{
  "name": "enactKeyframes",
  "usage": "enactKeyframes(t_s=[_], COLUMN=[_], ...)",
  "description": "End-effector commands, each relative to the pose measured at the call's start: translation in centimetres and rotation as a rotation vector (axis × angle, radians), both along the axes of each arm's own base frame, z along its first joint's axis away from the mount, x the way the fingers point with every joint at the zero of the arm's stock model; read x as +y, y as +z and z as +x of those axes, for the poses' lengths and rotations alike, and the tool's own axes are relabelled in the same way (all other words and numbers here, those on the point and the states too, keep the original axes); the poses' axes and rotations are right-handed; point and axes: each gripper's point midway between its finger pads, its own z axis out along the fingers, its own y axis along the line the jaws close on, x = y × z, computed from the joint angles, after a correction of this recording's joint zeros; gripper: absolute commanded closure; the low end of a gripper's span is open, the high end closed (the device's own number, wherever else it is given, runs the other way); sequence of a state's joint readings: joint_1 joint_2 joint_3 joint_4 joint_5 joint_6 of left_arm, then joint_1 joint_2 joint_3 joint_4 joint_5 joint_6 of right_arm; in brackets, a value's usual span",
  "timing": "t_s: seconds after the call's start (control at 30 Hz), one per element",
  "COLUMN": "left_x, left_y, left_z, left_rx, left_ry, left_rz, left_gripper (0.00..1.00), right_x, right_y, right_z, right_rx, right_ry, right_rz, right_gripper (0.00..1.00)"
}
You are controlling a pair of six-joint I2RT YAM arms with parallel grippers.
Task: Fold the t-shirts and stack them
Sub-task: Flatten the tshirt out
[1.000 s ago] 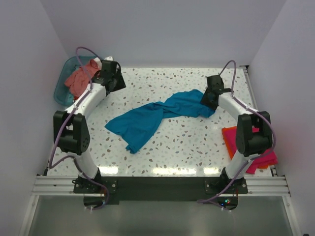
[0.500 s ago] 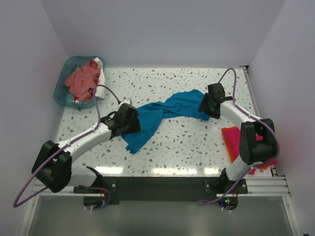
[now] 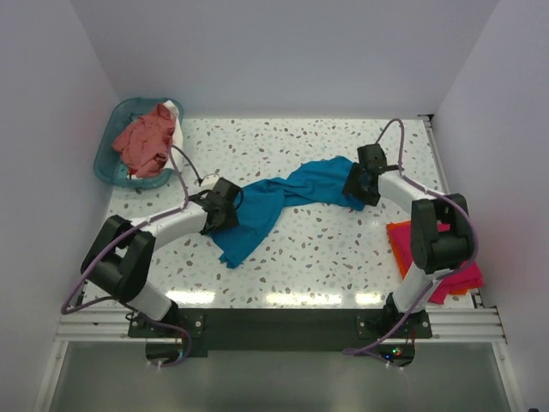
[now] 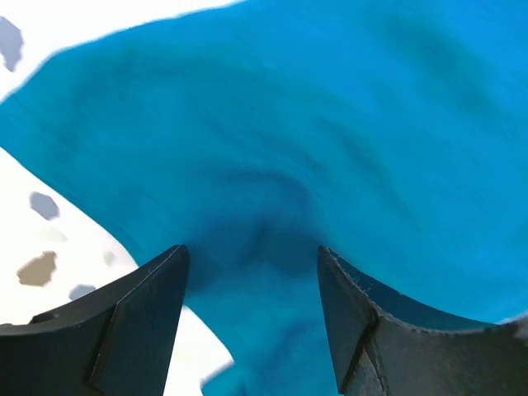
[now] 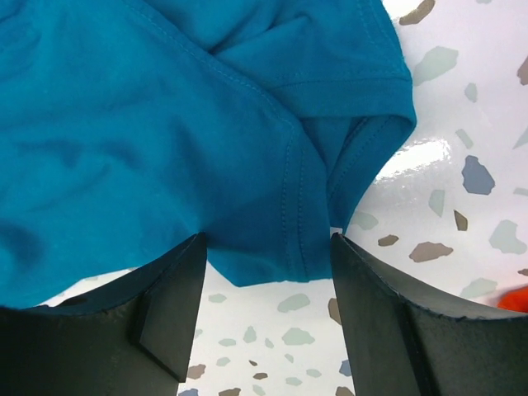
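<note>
- Swung from beside the basket [image 3: 109, 168] down onto the teal shirt [image 3: 287, 193] within the last second: left gripper [image 3: 228, 209], elbow drawn in closer since half a second ago.
- Sprawled unfolded across the middle of the table [image 3: 300, 266] in a long twisted band, broad end near-left, narrower end far-right.
- Seen from the left wrist: fingers [image 4: 136, 318] spread wide and low over the cloth, a dark crease between them, nothing pinched.
- At the band's far-right end: right gripper [image 5: 264, 247], much where it was, likewise spread, straddling a stitched hem beside a sleeve opening, bare tabletop just beyond.
- Off at the right edge, well apart from the teal: orange shirt [image 3: 401, 245] and magenta shirt [image 3: 461, 276], flat and overlapping, partly behind the right arm; which on top, cannot tell.
- In the basket at the far-left corner: salmon shirt [image 3: 144, 142] heaped, white shirt [image 3: 174, 112] at the right rim.
</note>
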State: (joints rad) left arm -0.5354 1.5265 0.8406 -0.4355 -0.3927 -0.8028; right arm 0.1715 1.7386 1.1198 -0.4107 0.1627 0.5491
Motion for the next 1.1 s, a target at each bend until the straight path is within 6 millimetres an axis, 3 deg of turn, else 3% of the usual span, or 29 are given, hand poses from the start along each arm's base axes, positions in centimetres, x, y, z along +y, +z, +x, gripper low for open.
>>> enactKeyframes(t_s=[0.0, 0.13, 0.17, 0.2, 0.23, 0.3, 0.33, 0.37, 0.43, 0.47, 0.53, 0.57, 0.6, 0.63, 0.67, 0.77, 0.97, 1.07], left_x=[2.2, 3.2, 3.7, 3.9, 3.8, 4.2, 4.2, 4.4, 4.6, 5.0, 5.6, 6.0, 6.3, 6.9, 7.3, 8.5, 10.0, 10.4], left_y=[0.2, -0.6, -1.3, -1.4, -1.2, -1.0, -0.1, 1.0, 3.5, 5.9, 9.4, 12.4, 14.4, 16.2, 19.2, 25.1, 34.3, 37.6], left_z=[2.7, 4.7, 5.0, 5.4, 6.1, 6.8, 7.4, 7.9, 8.6, 9.0, 9.3, 9.2, 9.2, 8.9, 8.3, 6.6, 2.4, 0.7], left_rx=[-0.044, -0.036, -0.018, -0.014, -0.018, -0.016, -0.026, -0.049, -0.098, -0.153, -0.216, -0.281, -0.319, -0.357, -0.429, -0.560, -0.762, -0.839], left_ry=[0.103, 0.132, 0.143, 0.142, 0.143, 0.141, 0.145, 0.149, 0.142, 0.151, 0.147, 0.153, 0.144, 0.152, 0.157, 0.147, 0.126, 0.113], left_rz=[0.060, 0.091, 0.104, 0.111, 0.111, 0.123, 0.122, 0.118, 0.126, 0.130, 0.158, 0.146, 0.158, 0.171, 0.154, 0.147, 0.088, 0.058], left_gripper=[0.31, 0.36, 0.45, 0.52, 0.69, 0.81, 0.87, 0.98, 1.00, 1.00, 1.00, 1.00, 1.00, 1.00, 1.00, 1.00, 1.00, 1.00], right_x=[0.8, 0.9, 0.9, 1.0, 1.0, 0.9, 1.0, 0.7, -0.1, -0.4, -1.4, -1.8, -2.1, -2.6, -3.0, -4.0, -5.4, -6.0], right_y=[0.4, -0.3, -0.8, -0.8, -1.1, -1.2, -1.0, -0.7, 1.0, 1.9, 5.0, 6.3, 9.2, 10.6, 12.0, 18.4, 29.2, 32.7], right_z=[2.0, 2.7, 2.8, 3.0, 3.1, 3.1, 2.9, 3.0, 2.9, 2.9, 2.7, 2.6, 2.4, 2.2, 2.0, 0.8, -3.4, -5.5], right_rx=[-0.046, -0.032, -0.020, -0.020, -0.011, 0.003, 0.004, -0.001, -0.032, -0.048, -0.098, -0.120, -0.178, -0.206, -0.233, -0.354, -0.574, -0.650], right_ry=[0.018, 0.019, 0.019, 0.019, 0.018, 0.018, 0.020, 0.014, -0.004, -0.012, -0.033, -0.043, -0.052, -0.063, -0.072, -0.093, -0.111, -0.115], right_rz=[0.018, 0.014, 0.013, 0.012, 0.010, 0.009, 0.008, -0.003, -0.035, -0.044, -0.074, -0.080, -0.081, -0.097, -0.106, -0.127, -0.133, -0.142], right_gripper=[0.36, 0.40, 0.43, 0.53, 0.58, 0.74, 0.91, 0.96, 1.00, 1.00, 1.00, 1.00, 1.00, 1.00, 1.00, 1.00, 1.00, 1.00])
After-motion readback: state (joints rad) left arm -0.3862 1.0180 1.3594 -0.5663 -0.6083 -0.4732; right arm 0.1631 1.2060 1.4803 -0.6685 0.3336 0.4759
